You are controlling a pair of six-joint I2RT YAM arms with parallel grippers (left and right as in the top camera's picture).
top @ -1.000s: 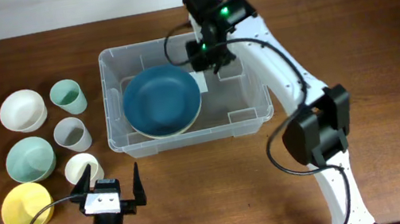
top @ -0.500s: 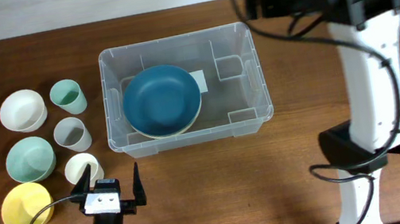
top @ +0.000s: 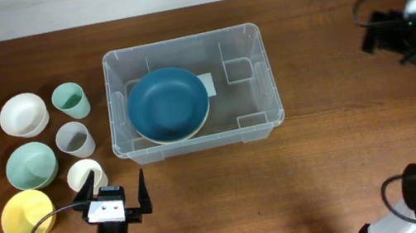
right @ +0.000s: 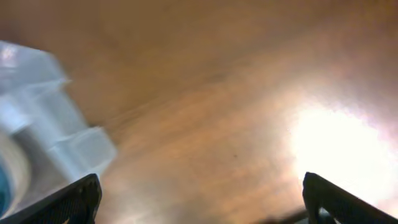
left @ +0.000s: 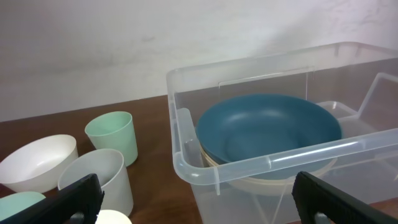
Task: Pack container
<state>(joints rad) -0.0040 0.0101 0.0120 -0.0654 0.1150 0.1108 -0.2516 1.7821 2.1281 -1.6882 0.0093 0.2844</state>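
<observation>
The large clear container stands at the middle of the table. In it a blue bowl sits stacked on a cream one. My left gripper is open and empty near the front edge, in front of the container's left corner. In the left wrist view the container's rim and the blue bowl are close ahead. My right gripper is open and empty, raised at the far right. Its blurred wrist view shows bare table and a container corner.
Left of the container stand a white bowl, a mint cup, a grey cup, a mint bowl, a cream cup and a yellow bowl. The cream cup stands just ahead of my left gripper.
My right arm has swung up and away from over the container's back right to the far right of the table. The left arm and the dishes have not moved.
</observation>
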